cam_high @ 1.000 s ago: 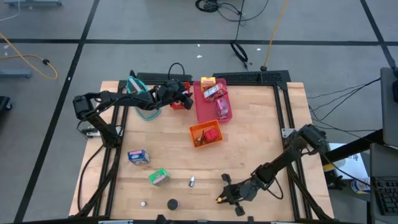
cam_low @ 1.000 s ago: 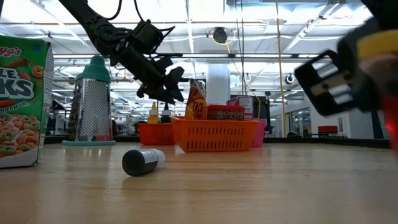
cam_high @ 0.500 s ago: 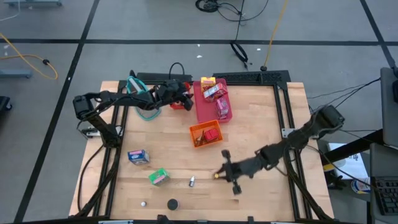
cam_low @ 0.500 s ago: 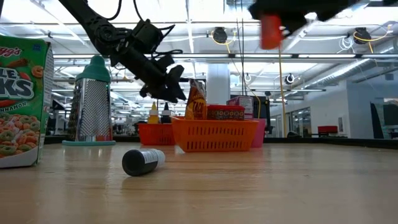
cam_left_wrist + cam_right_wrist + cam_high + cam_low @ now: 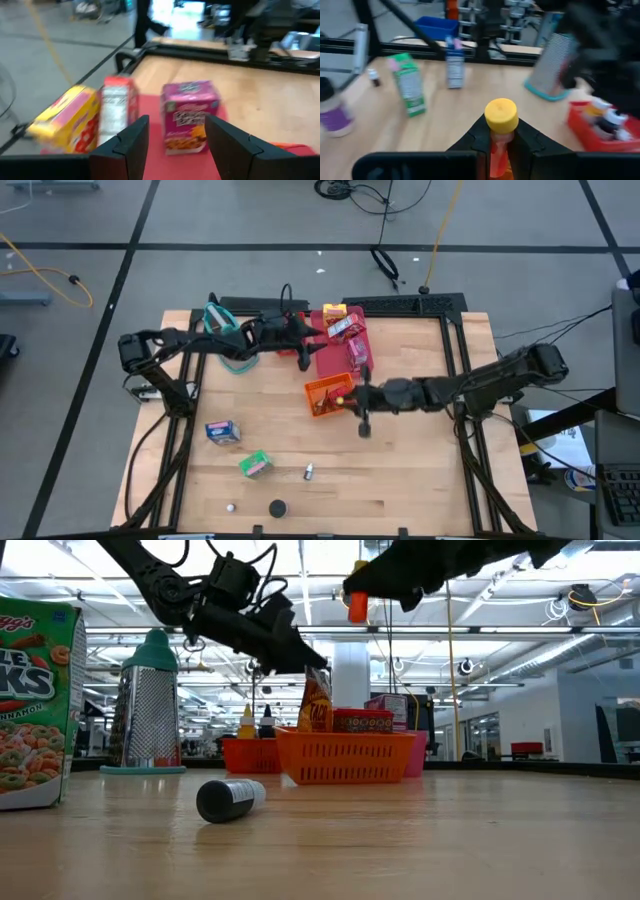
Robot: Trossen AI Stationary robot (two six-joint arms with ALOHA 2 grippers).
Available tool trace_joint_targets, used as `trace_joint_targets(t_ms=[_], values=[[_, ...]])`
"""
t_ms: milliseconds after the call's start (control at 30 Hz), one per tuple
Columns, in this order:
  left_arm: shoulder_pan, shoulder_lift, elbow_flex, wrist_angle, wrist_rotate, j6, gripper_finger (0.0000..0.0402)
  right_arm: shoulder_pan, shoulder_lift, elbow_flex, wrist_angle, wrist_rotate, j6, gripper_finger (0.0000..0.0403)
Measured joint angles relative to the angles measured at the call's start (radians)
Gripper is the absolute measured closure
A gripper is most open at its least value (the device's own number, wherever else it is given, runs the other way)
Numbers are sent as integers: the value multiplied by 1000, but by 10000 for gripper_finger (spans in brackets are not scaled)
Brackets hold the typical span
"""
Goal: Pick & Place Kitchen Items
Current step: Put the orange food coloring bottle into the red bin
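My right gripper (image 5: pixel 349 397) hangs above the table beside the orange tray (image 5: pixel 322 406), shut on a small orange bottle with a yellow cap (image 5: pixel 500 119), which also shows high in the low view (image 5: pixel 357 606). My left gripper (image 5: pixel 304 340) stands open at the left edge of the red tray (image 5: pixel 330 362). A pink box (image 5: pixel 190 116), a red-and-white box (image 5: pixel 118 116) and a yellow box (image 5: pixel 67 120) stand on that tray beyond its fingers. A blue box (image 5: pixel 222 431), a green box (image 5: pixel 255 464) and a tiny bottle (image 5: pixel 309 472) rest on the table. My right gripper pinches the orange bottle between its two fingers, just below the yellow cap (image 5: pixel 495 145). The fingers reach nearly level from the table's right side. The bottle stands upright with its cap up, lifted clear of the table.
A teal-framed grater (image 5: pixel 230 340) stands at the far left beside a small red tray (image 5: pixel 288 349) with little bottles. A black-capped bottle (image 5: pixel 277 507) and a small white-capped bottle stand by the near edge. Bare wood lies at the near right.
My right gripper has risen from the near edge and swung toward the far side, to the orange tray, carrying the orange bottle clear of the table. My left gripper has turned and gone a little toward the red tray, staying open.
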Motion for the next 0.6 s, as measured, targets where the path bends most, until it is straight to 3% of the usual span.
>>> trace_joint_targets(t_ms=[367, 600], values=[[-81, 0, 0, 83, 181, 38, 211, -204, -46, 0, -9, -7, -27, 375], [-136, 0, 0, 134, 192, 51, 211, -289, -46, 0, -8, -81, -13, 375]])
